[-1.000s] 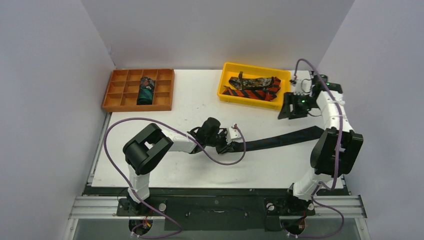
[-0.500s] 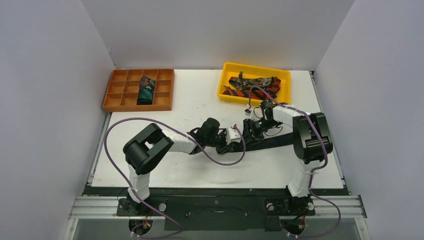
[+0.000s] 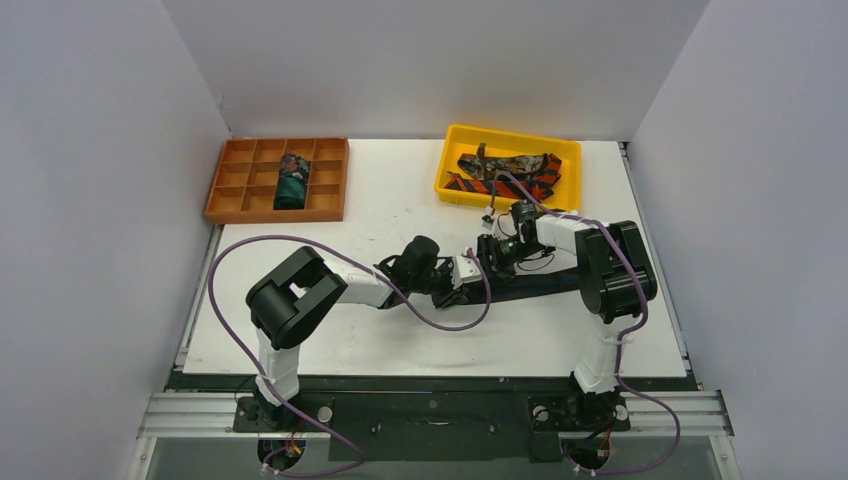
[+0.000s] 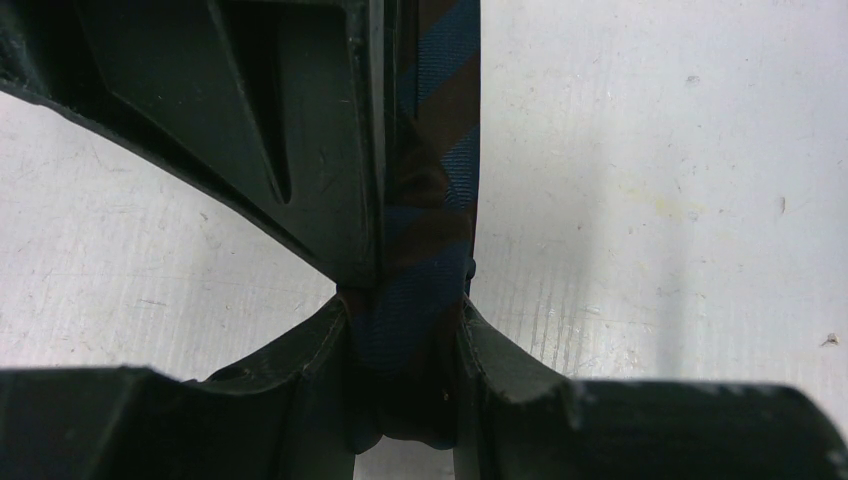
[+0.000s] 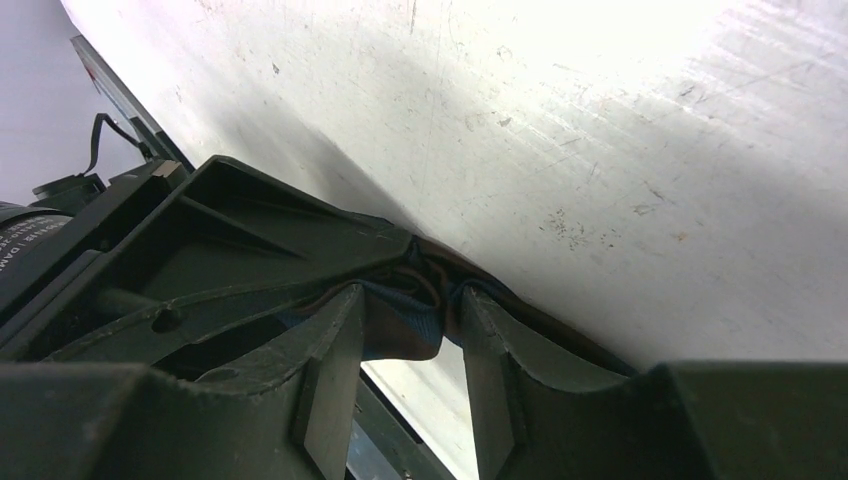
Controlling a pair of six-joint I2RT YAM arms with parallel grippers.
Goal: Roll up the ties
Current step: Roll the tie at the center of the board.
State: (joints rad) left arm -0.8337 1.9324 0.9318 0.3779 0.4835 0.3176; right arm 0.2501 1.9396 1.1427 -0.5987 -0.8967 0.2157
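The navy-black tie lies flat across the table's middle; close up it shows blue and brown stripes. My left gripper is shut on its narrow left end. My right gripper sits right against the left one, its jaws closed to a narrow gap on the same tie end. The right gripper's fingers fill the upper left of the left wrist view. The red-orange striped tie and the mottled brown tie lie in the yellow bin. The dark teal roll sits in the orange tray.
The orange compartment tray stands at the back left and the yellow bin at the back centre-right. Purple cables loop over both arms. White walls close in the left, back and right sides.
My right arm has swung from beside the yellow bin down to the tie's left end, next to the left gripper. The left gripper has stayed put.
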